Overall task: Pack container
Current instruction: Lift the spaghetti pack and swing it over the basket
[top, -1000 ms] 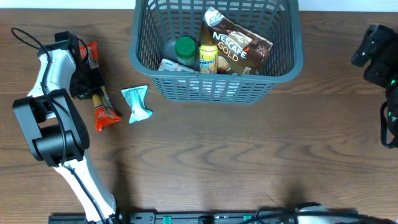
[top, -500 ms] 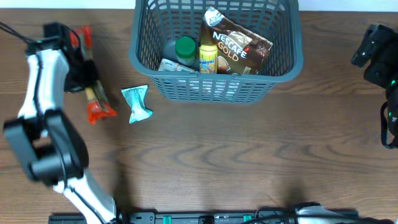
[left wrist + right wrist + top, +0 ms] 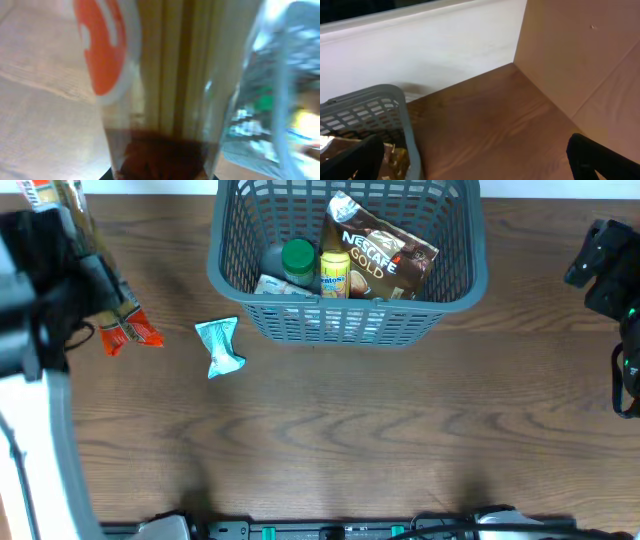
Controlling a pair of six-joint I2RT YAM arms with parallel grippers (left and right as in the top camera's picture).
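The grey slatted container (image 3: 225, 275) stands at the back middle of the table. It holds a Nescafe Gold pouch (image 3: 380, 260), a green-lidded jar (image 3: 298, 260) and a yellow bottle (image 3: 334, 272). My left gripper (image 3: 85, 280) is raised high at the far left, shut on a long clear spaghetti packet (image 3: 125, 330) with orange-red ends. In the left wrist view the packet (image 3: 165, 75) fills the frame above the jaws (image 3: 160, 170), and the container (image 3: 285, 75) is a blur at right. My right gripper (image 3: 605, 265) is open and empty at the far right, its fingers (image 3: 475, 165) spread over bare table.
A small teal packet (image 3: 219, 346) lies on the table left of the container's front corner. The container's corner (image 3: 395, 107) shows in the right wrist view, with a white wall behind and a tan panel at right.
My left arm has lifted the spaghetti packet off the table and risen toward the camera, shifting left. The teal packet, the container and the right arm have not moved.
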